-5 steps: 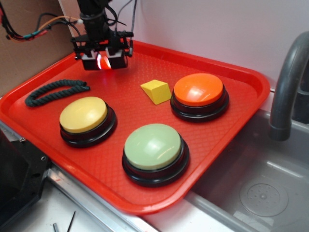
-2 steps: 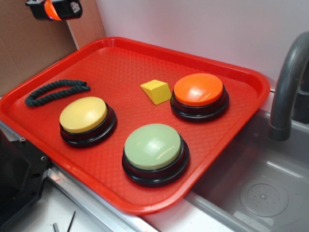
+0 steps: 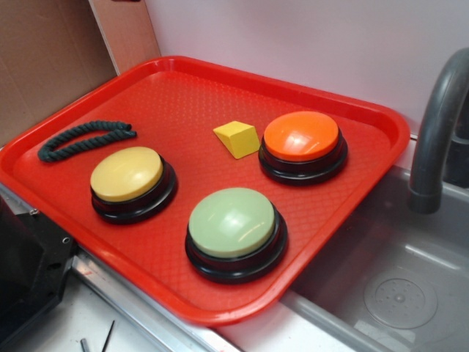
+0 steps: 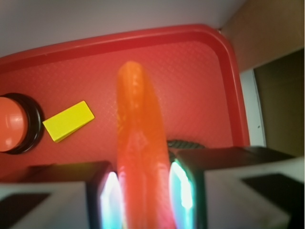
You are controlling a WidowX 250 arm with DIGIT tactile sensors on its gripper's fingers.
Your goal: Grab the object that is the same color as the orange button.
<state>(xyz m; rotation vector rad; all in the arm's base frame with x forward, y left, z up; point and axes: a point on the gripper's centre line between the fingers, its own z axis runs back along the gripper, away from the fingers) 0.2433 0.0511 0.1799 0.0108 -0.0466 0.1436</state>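
Tray [image 3: 183, 95]: textured red plastic; orange button [image 3: 301, 136] glossy; rope [image 3: 84, 138] braided, matt.

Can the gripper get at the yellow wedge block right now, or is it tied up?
Probably not as things stand. The gripper is shut on the orange piece, which fills the gap between its fingers. The yellow wedge block lies bare on the red tray with nothing over it, beside the orange button.

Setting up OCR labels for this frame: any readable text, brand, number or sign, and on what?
None readable in either view. The orange button, yellow button, green button, yellow wedge block, red tray and the orange piece in the gripper are all unmarked.
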